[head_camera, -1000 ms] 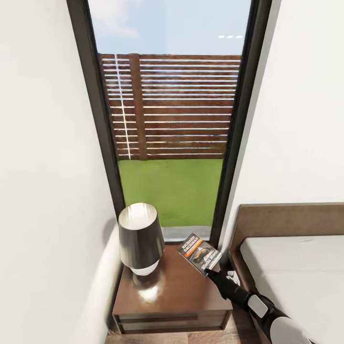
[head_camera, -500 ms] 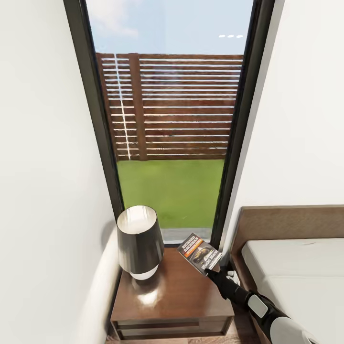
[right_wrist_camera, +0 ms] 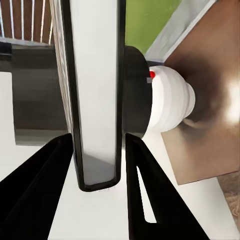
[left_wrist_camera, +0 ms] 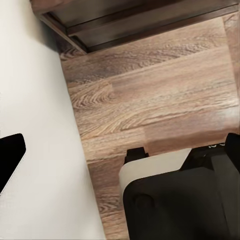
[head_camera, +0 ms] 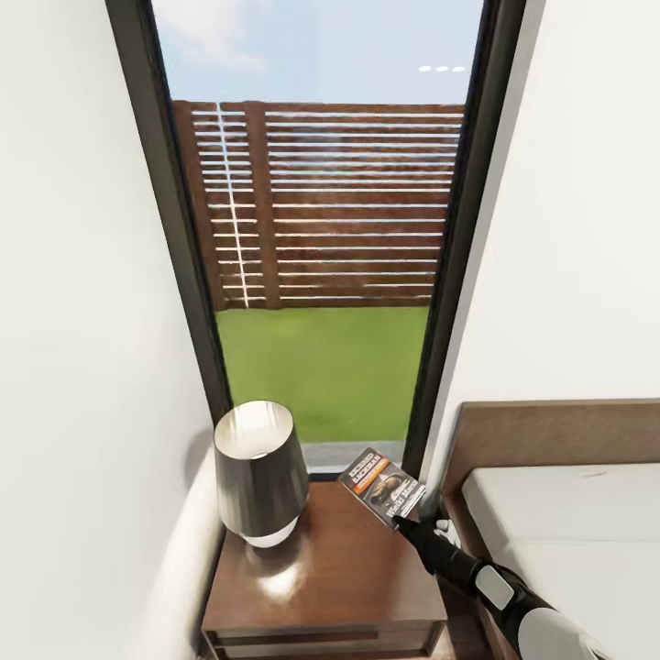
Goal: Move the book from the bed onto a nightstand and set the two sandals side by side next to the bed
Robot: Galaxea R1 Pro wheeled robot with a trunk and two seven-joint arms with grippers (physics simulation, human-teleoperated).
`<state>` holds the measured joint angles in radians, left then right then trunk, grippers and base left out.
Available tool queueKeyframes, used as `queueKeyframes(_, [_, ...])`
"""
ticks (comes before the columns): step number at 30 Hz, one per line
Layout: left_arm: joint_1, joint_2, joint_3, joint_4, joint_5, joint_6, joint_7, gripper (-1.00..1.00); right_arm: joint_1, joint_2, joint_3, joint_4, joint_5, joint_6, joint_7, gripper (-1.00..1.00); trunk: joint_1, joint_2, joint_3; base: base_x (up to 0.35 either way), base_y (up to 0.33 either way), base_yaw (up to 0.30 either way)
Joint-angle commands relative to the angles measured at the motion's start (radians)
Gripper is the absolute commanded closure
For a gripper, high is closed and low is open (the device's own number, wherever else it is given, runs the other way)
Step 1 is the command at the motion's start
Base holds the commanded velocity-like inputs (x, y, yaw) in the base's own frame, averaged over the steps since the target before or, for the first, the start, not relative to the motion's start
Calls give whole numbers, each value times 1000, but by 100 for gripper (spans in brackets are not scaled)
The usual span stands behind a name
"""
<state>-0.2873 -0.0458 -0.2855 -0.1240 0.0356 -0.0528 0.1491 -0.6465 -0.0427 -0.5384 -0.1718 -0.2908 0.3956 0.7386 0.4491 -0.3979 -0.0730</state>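
Note:
The book (head_camera: 382, 486), dark-covered with an orange band, hangs tilted just above the back right corner of the nightstand (head_camera: 339, 577). My right gripper (head_camera: 401, 522) is shut on its lower edge. In the right wrist view the book (right_wrist_camera: 95, 100) stands edge-on between the two black fingers (right_wrist_camera: 55, 175) of the right gripper (right_wrist_camera: 98, 140), with the nightstand top (right_wrist_camera: 215, 135) beyond. The bed (head_camera: 568, 522) lies to the right. My left gripper (left_wrist_camera: 120, 150) hangs open over the wood floor. The sandals are out of view.
A dark lamp (head_camera: 259, 472) with a white base stands on the nightstand's left half, close to the book. A tall black-framed window (head_camera: 321, 275) rises behind, white walls on both sides. The headboard (head_camera: 550, 431) borders the nightstand's right side.
The head view has drifted, so the nightstand and lamp sit slightly lower and further left in the picture. The book stays in my right gripper at about the same place.

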Motion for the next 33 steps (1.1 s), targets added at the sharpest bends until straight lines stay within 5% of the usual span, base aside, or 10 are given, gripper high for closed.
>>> queueKeyframes(1, [-1, 0, -7, 1, 4, -4, 5, -100, -1, 0, -1, 0, -6, 8, 1, 100, 1, -2, -2, 187, -14, 0])
queueKeyframes(33, [-1, -9, -7, 1, 3, -3, 11, -100, -1, 0, -5, -1, 1, 7, -2, 100, 1, -2, -2, 59, -2, 0])
